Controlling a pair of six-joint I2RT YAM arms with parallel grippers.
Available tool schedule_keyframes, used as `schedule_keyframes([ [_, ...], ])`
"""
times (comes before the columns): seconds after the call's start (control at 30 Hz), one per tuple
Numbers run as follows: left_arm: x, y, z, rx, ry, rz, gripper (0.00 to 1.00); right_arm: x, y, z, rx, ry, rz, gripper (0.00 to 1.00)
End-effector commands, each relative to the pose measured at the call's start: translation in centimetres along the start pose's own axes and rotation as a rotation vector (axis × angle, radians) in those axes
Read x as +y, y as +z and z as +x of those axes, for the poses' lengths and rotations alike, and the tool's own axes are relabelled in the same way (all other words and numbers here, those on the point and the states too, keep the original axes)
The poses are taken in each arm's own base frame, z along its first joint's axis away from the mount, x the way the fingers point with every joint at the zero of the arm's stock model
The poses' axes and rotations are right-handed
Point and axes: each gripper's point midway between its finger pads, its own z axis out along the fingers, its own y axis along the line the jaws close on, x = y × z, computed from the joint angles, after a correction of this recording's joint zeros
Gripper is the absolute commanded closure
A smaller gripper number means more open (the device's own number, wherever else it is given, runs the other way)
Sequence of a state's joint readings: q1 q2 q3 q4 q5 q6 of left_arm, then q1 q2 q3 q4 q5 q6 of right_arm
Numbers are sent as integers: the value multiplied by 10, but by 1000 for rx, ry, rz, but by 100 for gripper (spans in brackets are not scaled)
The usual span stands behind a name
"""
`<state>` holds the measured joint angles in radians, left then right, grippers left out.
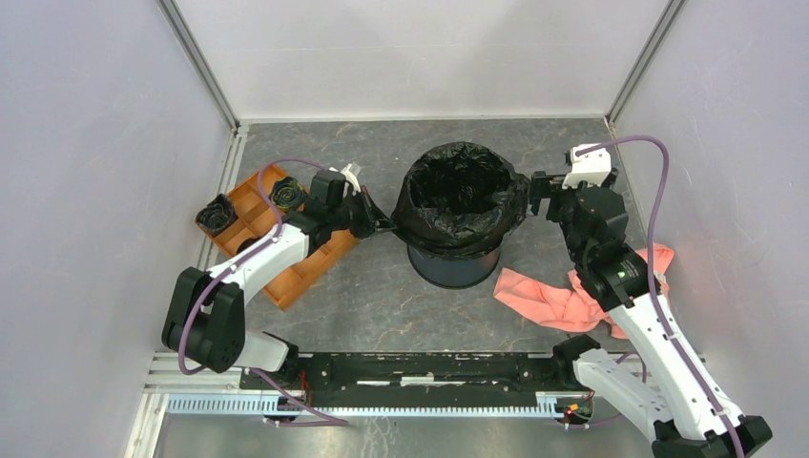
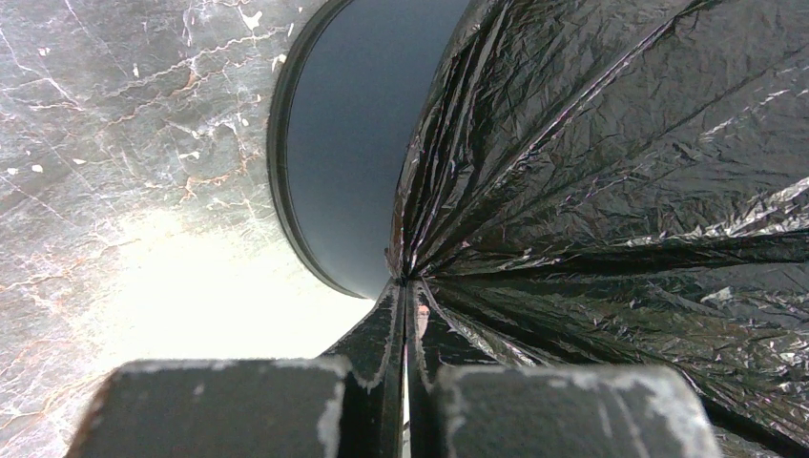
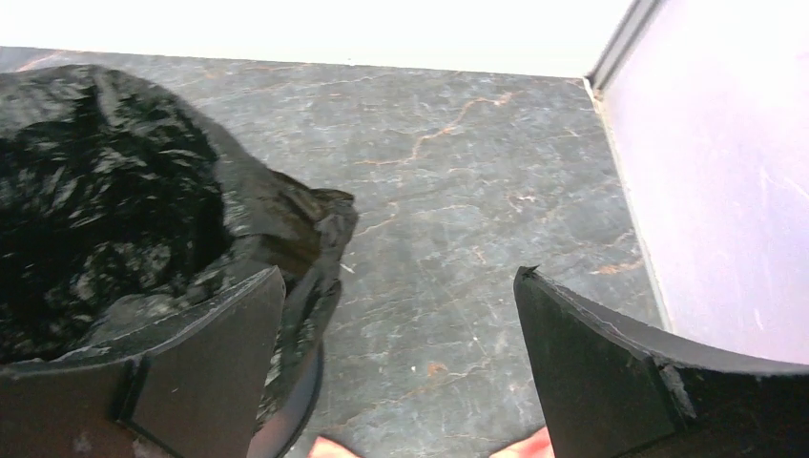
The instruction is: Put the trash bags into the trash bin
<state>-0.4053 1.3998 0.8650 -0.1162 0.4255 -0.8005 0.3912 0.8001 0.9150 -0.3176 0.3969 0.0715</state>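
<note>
While the left gripper [image 1: 386, 226] is clenched on a fold of the bag [image 1: 463, 186], the right gripper [image 1: 536, 196] stands released, its jaws spread wide with nothing between them.

The bin [image 1: 453, 267] stands upright near the middle of the table [image 1: 382, 296]. The bag sits in its mouth like a liner: its crinkled black film fills the opening and is draped outward over the rim all round, leaving only the lower navy wall bare.

On the bin's left side, the left wrist view shows the fingertips [image 2: 405, 305] pressed together on a pinch of film, and the bag [image 2: 611, 172] fans out from that pinch in taut pleats beside the bin wall [image 2: 353, 162].

On the bin's right side, the right gripper hangs just beside the rim. In its wrist view one finger [image 3: 205, 358] lies against the draped film [image 3: 105, 191], and the other is well clear over bare table.

An orange tray [image 1: 296, 277] lies left of the bin, partly under the left arm. Two small black wads [image 1: 217, 214] sit in its far compartments, apart from each other.

A pink cloth [image 1: 549, 296] lies crumpled on the table to the right of the bin, near the right arm.
</note>
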Motion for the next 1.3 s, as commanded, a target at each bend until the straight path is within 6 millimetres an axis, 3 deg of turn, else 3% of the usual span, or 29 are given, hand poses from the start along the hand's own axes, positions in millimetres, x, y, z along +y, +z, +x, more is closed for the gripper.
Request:
schedule_keyframes([
  [0.0, -24, -7, -8, -22, 2, 77, 98, -15, 10, -2, 17, -18, 79, 2],
  [0.13, -27, -11, -8, -29, 5, 80, 98, 12, 22, 1, 1, 14, -55, 3],
  [0.33, -28, -12, -5, -22, 7, 82, 98, 38, 40, 63, 96, 41, -151, 6],
  [0.53, -35, -10, 1, -6, 14, 92, 98, 58, 43, 126, 170, 112, -229, 7],
  [0.6, -36, -10, 1, -11, 18, 92, 98, 59, 41, 146, 216, 114, -233, 8],
  [0.7, -32, -10, 0, -22, 30, 71, 98, 46, 36, 156, 274, 83, -171, 8],
  [0.87, -21, -11, -1, -34, 57, 15, 98, -10, 20, 116, 278, 1, 99, 7],
  [1.07, -19, -14, -8, -62, 87, -15, 98, -48, -6, 42, 241, -98, 237, 7],
  [1.13, -19, -15, -9, -65, 93, -18, 98, -50, -12, 7, 184, -119, 215, 8],
  [1.23, -19, -14, -10, -68, 96, -20, 98, -33, -14, -48, 94, -158, 89, 9],
  [1.27, -19, -13, -10, -67, 97, -20, 98, -24, -11, -58, 86, -177, 32, 9],
])
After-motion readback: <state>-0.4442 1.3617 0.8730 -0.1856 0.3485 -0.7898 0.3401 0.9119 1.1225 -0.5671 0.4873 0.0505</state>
